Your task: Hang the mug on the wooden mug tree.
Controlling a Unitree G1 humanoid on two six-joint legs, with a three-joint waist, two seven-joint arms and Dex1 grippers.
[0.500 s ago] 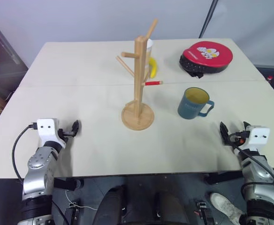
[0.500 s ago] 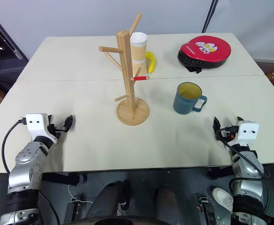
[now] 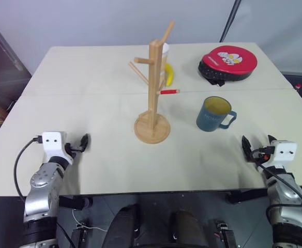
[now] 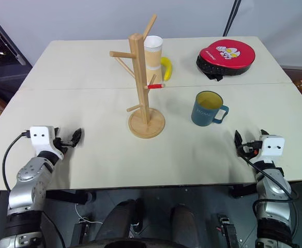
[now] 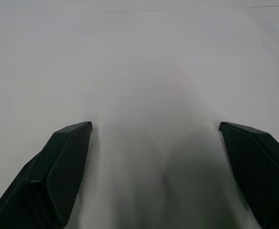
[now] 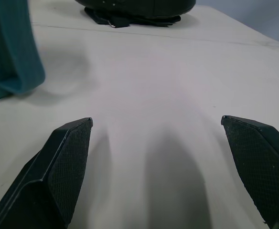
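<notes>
**Mug stands on the table beside the mug tree, both grippers empty**

The mug [image 3: 213, 113] is a dark teal-blue ceramic one with a yellow inside and a blue loop handle that points toward the robot's right. It stands upright on the pale table [image 3: 89, 108], to the right of the wooden mug tree [image 3: 153, 93] and apart from its base. A faint pale marking shows on the mug's side, too small to read.

The mug tree is a tall light-wood post on a round wooden base, standing upright near the middle of the table. Slanted pegs stick out from the post at several heights; one long peg rises from near the top, and a short peg on the right side has a red tip [image 3: 167, 92]. No mug hangs on any peg.

Behind the tree stand a white cup [image 4: 152, 51] and a yellow banana-shaped thing [image 4: 166, 68]. Farther right, near the far edge of the table, lies a round red and black pad [image 3: 227, 62] with a cartoon picture on top.

The left gripper [image 3: 82, 142] lies low over the near left part of the table, its two black fingers [image 5: 65, 167] spread wide with only bare table between them. The right gripper [image 3: 255, 145] sits near the table's right front edge, well apart from the mug, its fingers [image 6: 63, 167] likewise spread wide and holding nothing. In the right wrist view the teal side of the mug shows ahead of it.
</notes>
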